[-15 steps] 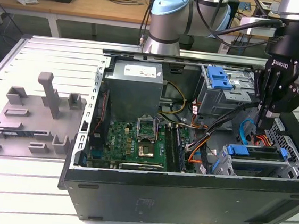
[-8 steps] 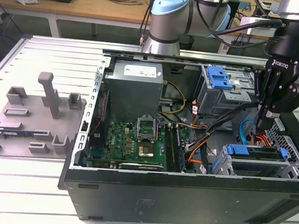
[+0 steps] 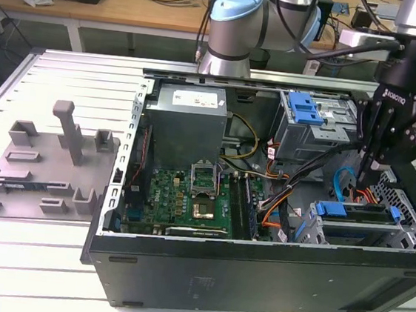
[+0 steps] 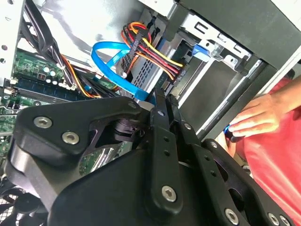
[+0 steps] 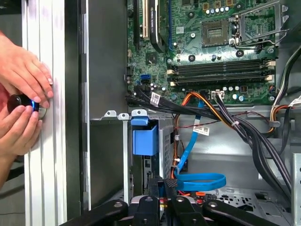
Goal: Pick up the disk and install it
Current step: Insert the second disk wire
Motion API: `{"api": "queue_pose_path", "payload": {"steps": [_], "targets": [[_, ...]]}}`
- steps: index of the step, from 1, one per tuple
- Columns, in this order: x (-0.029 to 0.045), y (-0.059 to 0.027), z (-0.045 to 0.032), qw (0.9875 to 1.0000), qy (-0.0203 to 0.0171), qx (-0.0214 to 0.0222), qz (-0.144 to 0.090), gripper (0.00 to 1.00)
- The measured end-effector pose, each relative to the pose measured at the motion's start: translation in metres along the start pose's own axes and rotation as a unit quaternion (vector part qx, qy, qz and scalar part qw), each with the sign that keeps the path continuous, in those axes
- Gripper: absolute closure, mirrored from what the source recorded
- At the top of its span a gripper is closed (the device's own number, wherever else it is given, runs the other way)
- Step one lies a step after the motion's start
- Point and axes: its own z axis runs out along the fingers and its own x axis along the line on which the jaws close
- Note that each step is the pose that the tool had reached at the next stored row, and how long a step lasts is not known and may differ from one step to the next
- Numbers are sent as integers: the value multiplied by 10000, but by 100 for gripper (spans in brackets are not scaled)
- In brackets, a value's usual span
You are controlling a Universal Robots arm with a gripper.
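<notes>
Exterior view overlooks the open computer case (image 3: 262, 206) from above; both wrist views peer closely inside.

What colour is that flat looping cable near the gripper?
Bright blue flat cable, clearest in the first wrist view.

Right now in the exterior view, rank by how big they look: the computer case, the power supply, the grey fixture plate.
1. Computer case
2. Grey fixture plate
3. Power supply, though the gap to the plate is small.
</notes>
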Motion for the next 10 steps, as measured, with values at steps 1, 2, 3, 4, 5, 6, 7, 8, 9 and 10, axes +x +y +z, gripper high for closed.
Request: {"api": "queue_pose_path", "payload": {"steps": [1, 2, 3, 4, 5, 6, 7, 8, 9, 10], "targets": [[30, -3, 9, 10000, -48, -1, -1, 84], [43, -4, 14, 10000, -71, -1, -1, 84], [57, -6, 19, 10000, -96, -2, -1, 84], [81, -8, 27, 9999, -141, -3, -2, 84], [102, -11, 34, 9998, -192, -4, -3, 84], [124, -16, 41, 9997, -250, -5, -4, 84], [135, -19, 44, 9996, -282, -6, -5, 84], [152, -23, 50, 9995, -329, -7, -6, 84], [181, -31, 59, 9991, -415, -8, -7, 84], [192, -34, 63, 9990, -450, -9, -8, 84]]}}
